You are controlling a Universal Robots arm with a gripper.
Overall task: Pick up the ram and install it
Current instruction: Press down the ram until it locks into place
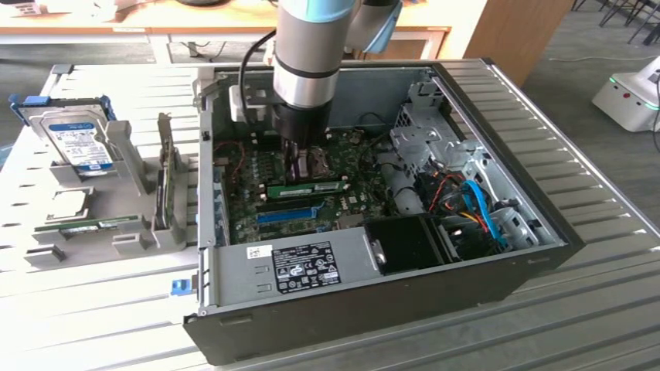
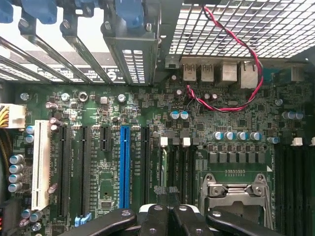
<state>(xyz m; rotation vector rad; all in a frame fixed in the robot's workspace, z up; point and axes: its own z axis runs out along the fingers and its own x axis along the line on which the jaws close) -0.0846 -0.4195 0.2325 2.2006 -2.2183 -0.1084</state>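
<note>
The computer case [image 1: 413, 301] lies open on its side, and its dark wall is the nearest thing in the exterior view. Just behind this wall are a grey metal cover with a white label [image 1: 301, 267] and a flat black panel [image 1: 407, 243]. Beyond them is the motherboard [image 1: 243, 205], with a blue slot [image 1: 284, 214] near its front edge.

Just behind the blue slot stands the ram [image 1: 309, 188], a green stick on its long edge that seems to sit in a memory slot. The gripper [image 1: 302, 164] hangs directly over it, close to the end at the exterior view's left. Its jaws are pressed together. I cannot tell if the tips touch the stick's upper edge or stop just above it, and the jaws do not seem to clamp it.

In the wrist view the closed gripper [image 2: 167, 196] points down at the narrow black memory slots beside the processor socket [image 2: 234, 191].

I judge that the step in hand is the installing, not the picking up: the ram is at its slot and needs to be seated. This calls for a straight, even push downward, so that the stick does not tilt and the end clips can lock.

Farther away, outside the case at the exterior view's left, a grey rack [image 1: 124, 243] carries another green stick [image 1: 95, 226], an upright card [image 1: 163, 166] and a hard drive [image 1: 83, 137].
</note>
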